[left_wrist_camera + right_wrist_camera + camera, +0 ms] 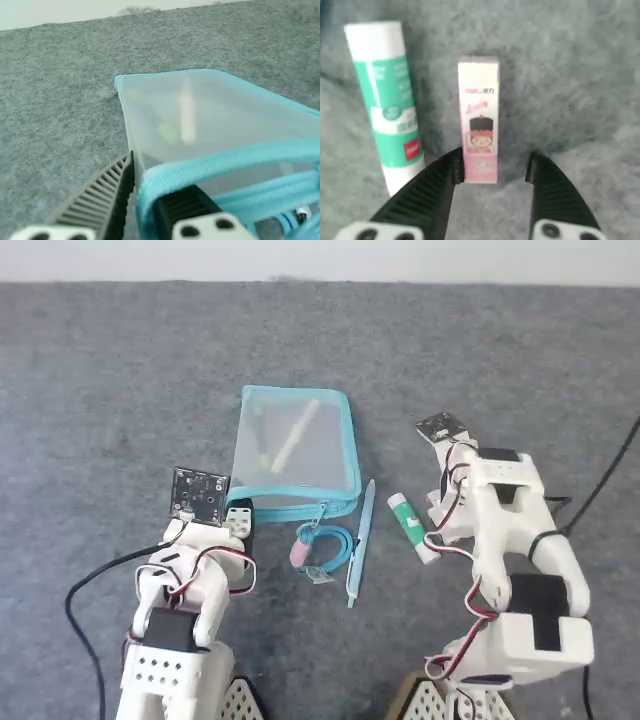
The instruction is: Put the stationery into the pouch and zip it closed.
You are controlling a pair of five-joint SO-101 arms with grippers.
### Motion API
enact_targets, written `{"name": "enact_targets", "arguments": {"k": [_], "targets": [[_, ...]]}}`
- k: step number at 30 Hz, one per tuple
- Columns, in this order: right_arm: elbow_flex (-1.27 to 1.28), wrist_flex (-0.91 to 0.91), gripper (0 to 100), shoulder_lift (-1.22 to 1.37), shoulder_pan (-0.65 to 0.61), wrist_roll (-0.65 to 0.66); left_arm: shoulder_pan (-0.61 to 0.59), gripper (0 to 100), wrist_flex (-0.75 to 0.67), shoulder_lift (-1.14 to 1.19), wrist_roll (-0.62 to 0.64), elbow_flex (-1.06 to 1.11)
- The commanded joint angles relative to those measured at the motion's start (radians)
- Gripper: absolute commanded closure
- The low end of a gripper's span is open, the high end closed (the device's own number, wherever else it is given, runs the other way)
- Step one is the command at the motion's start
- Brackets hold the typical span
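Observation:
A translucent pouch [295, 445] with teal trim lies mid-table, a white stick and a green item inside it. My left gripper [240, 513] is at its near left corner, shut on the teal zipper edge [150, 185]. A blue pen [360, 540] and a green-and-white glue stick [413, 527] lie right of the pouch's mouth. In the right wrist view, a pink eraser [478, 125] lies beside the glue stick [385, 105]. My right gripper [492, 167] is open, with its fingers on either side of the eraser's near end.
A teal wrist strap with a pink tag [318, 545] trails from the zipper pull toward the pen. Grey felt covers the table [120, 370]. Cables run from both arm bases at the near edge.

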Motion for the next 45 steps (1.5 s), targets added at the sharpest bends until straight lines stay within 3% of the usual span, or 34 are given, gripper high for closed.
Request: {"name": "enact_targets", "arguments": {"k": [1,8,22,26,30,34,38,45], "targets": [[0.021,-0.102,86.1,-0.039,0.007,-0.057,-0.009,99,-0.023,0.009,-0.006,-0.008],[0.031,-0.124,98.3,-0.044,0.013,-0.064,-0.009,99,-0.023,0.009,-0.006,-0.008],[0.023,-0.054,99.0,-0.064,0.013,-0.071,-0.009,99,-0.023,0.009,-0.006,-0.008],[0.025,-0.002,99.1,-0.185,0.053,-0.074,-0.009,99,-0.023,0.009,-0.006,-0.008],[0.021,0.171,99.1,-0.415,0.031,-0.066,-0.009,99,-0.028,0.009,-0.006,-0.007],[-0.034,0.400,99.1,-0.665,-0.071,-0.043,-0.003,99,-0.028,0.009,-0.006,-0.004],[-0.143,0.608,99.1,-0.814,-0.274,-0.044,-0.003,99,-0.028,0.009,-0.006,-0.004],[-0.315,0.756,99.1,-0.748,-0.665,-0.172,-0.009,99,-0.029,0.009,-0.006,-0.004]]}}
